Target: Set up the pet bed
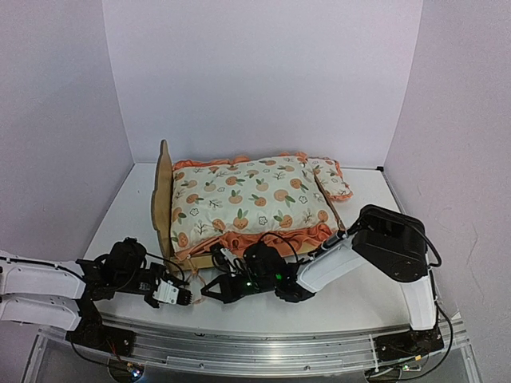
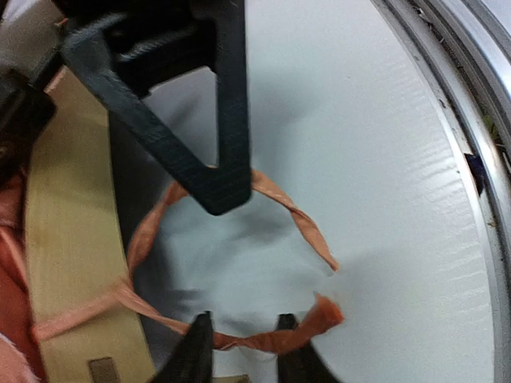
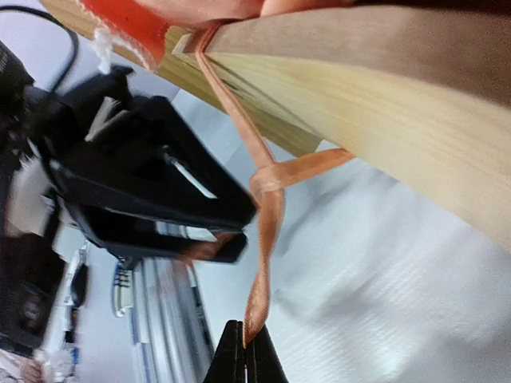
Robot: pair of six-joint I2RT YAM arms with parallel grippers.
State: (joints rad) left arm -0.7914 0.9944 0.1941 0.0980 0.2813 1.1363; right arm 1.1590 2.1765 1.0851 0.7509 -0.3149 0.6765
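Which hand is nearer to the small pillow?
Right. The right hand sits toward the robot and to the left of the small pillow; the left hand lies further left.

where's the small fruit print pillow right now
In the top view, the small orange-ruffled fruit-print fabric pillow sits right of centre, against the right end of the large fruit-print cushion on the light plywood pet bed.

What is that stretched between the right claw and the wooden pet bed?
An orange ribbon: the right claw pinches it partway along, and it runs to a knot beside the pet bed. The right wrist view shows it.
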